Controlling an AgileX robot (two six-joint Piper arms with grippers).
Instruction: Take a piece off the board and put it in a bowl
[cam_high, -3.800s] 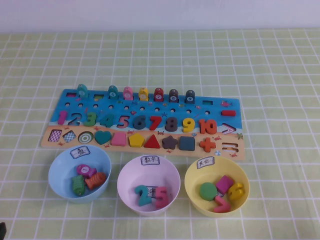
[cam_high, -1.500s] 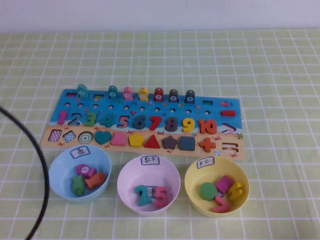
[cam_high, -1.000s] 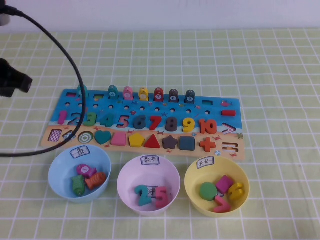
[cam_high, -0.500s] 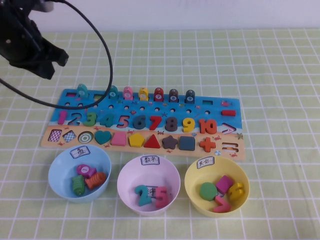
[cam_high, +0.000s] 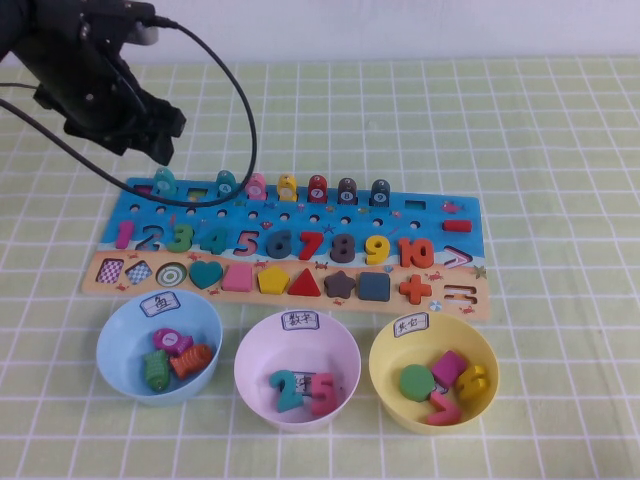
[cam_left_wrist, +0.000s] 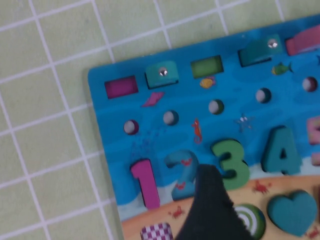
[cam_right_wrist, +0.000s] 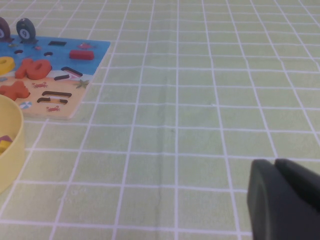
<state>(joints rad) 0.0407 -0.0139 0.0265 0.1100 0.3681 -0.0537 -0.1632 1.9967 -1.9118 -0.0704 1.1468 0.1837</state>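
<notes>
The board (cam_high: 440, 215) lies across the table's middle, with a row of standing fish pieces along its far edge. The teal piece (cam_high: 164, 182) stands at the left end of that row; a second teal fish (cam_high: 226, 184) stands to its right. My left gripper (cam_high: 145, 150) hovers just behind the board's far left corner, above the teal piece, open and empty. In the left wrist view one dark finger (cam_left_wrist: 210, 210) shows over the board (cam_left_wrist: 115, 130), and the teal piece (cam_left_wrist: 162, 74) sits near the corner. The light blue bowl (cam_high: 110, 345) holds three fish pieces. My right gripper (cam_right_wrist: 275, 162) is shut and empty over bare cloth.
A pale pink bowl (cam_high: 250, 345) with number pieces and a yellow bowl (cam_high: 385, 385) with shapes and numbers stand in front of the board. The left arm's black cable (cam_high: 240, 110) loops over the board's far left. Green checked cloth lies bare to the right of the board (cam_right_wrist: 80, 52).
My left arm has come in from the left and moved right and forward, until it hangs over the board's far left corner. The pieces and bowls have not moved.
</notes>
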